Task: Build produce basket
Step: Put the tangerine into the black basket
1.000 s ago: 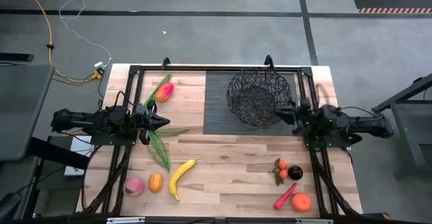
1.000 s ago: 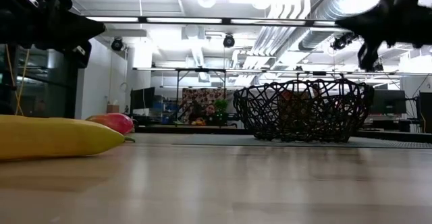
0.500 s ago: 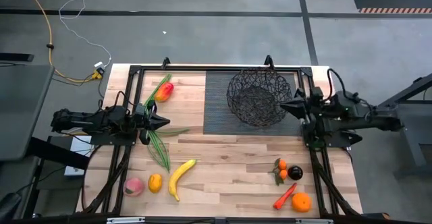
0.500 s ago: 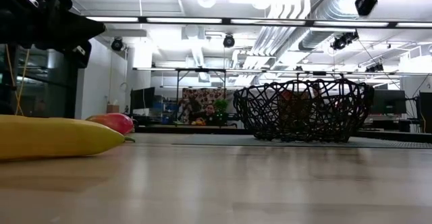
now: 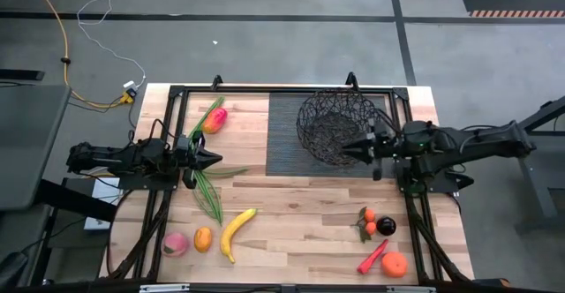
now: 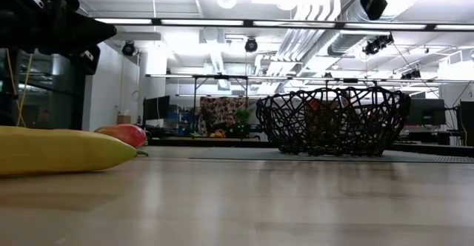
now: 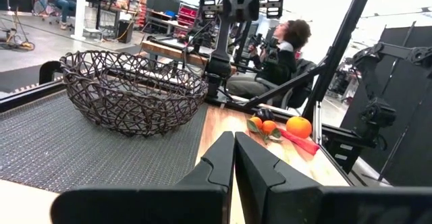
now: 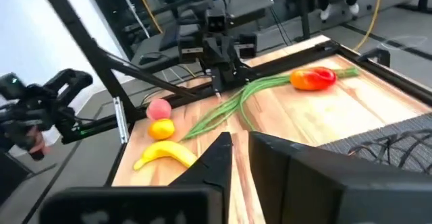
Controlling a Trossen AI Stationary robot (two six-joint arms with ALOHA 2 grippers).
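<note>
Low view hides oranges (image 5: 369, 221); banana (image 6: 59, 150) visible

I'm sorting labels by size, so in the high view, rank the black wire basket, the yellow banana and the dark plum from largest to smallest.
1. Black wire basket
2. Yellow banana
3. Dark plum

A pale wooden table (image 5: 291, 222) carries a dark ribbed rectangular mat (image 5: 284, 143) at its far middle. On the grey floor beyond the far left corner, a yellow cable (image 5: 62, 46) and a thin white cable (image 5: 101, 15) trail toward a small connector box (image 5: 130, 88). In the left wrist view, a person (image 7: 273, 59) sits behind the table, apparently at a workstation.
</note>
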